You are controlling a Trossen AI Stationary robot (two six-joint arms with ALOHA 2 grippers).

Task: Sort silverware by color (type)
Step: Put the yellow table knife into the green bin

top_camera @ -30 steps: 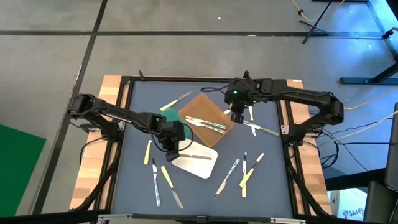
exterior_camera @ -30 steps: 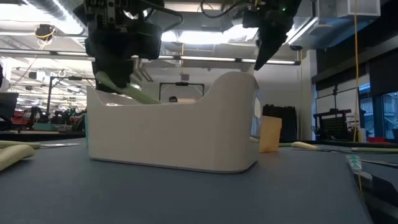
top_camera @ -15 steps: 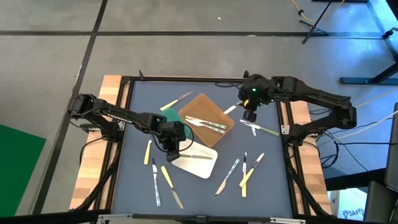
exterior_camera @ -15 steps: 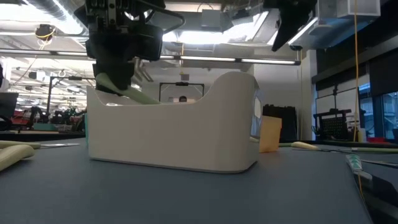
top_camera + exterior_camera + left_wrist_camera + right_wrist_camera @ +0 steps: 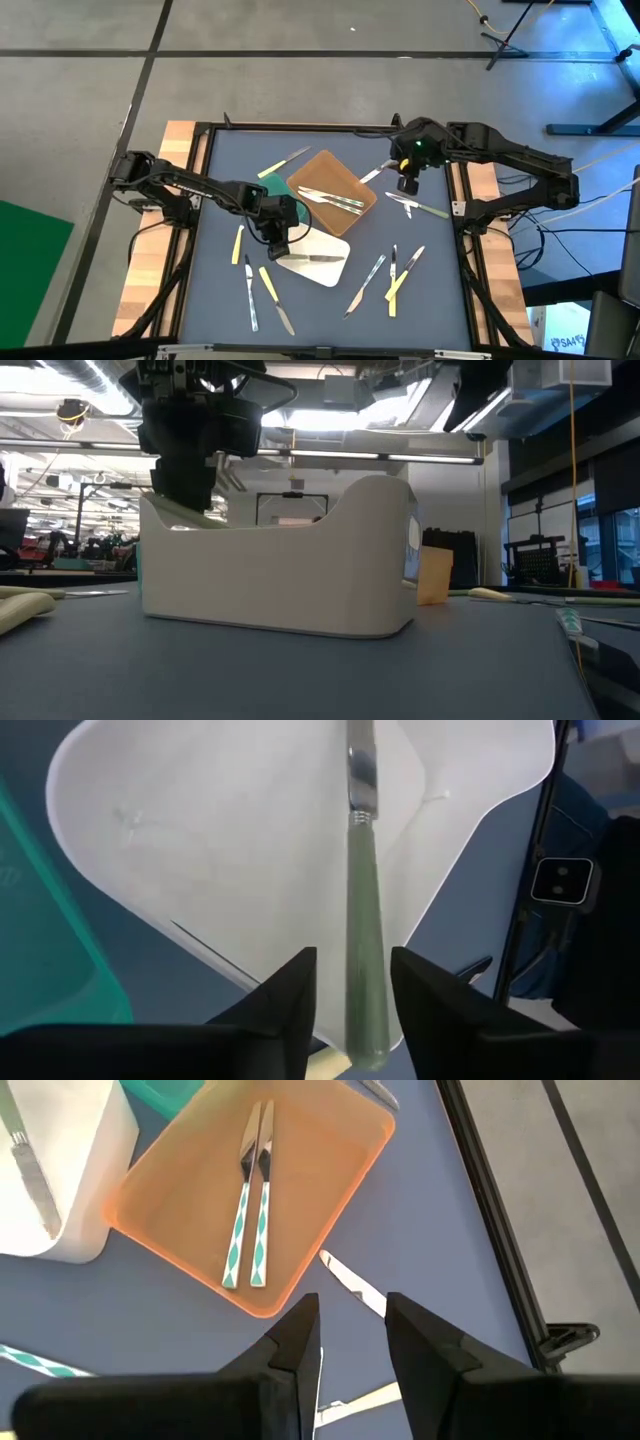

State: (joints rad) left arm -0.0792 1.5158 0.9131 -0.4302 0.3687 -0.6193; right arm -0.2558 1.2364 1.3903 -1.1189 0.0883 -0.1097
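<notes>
My left gripper [image 5: 277, 243] hangs open over the left end of the white tray [image 5: 335, 275]. A green-handled knife [image 5: 362, 920] lies inside that tray, its handle between my spread fingers and touching neither. Open and empty, my right gripper [image 5: 406, 186] hovers high near the table's right edge, right of the brown tray [image 5: 330, 1140], where two blue-patterned pieces [image 5: 250, 1210] lie. In the low view, the knife's handle shows above the white tray's wall [image 5: 280, 580].
A green tray [image 5: 272, 185] sits left of the brown one. Loose silverware lies on the mat: yellow-handled pieces [image 5: 238, 243] at near left, several [image 5: 395, 275] at near right, one [image 5: 420, 208] below my right gripper, one [image 5: 283, 160] at far left.
My left gripper has opened and let go of the green-handled knife. Its raised handle end has dropped, and the knife now lies tilted in the white tray. My right gripper has risen and moved toward the table's right edge, away from the brown tray.
</notes>
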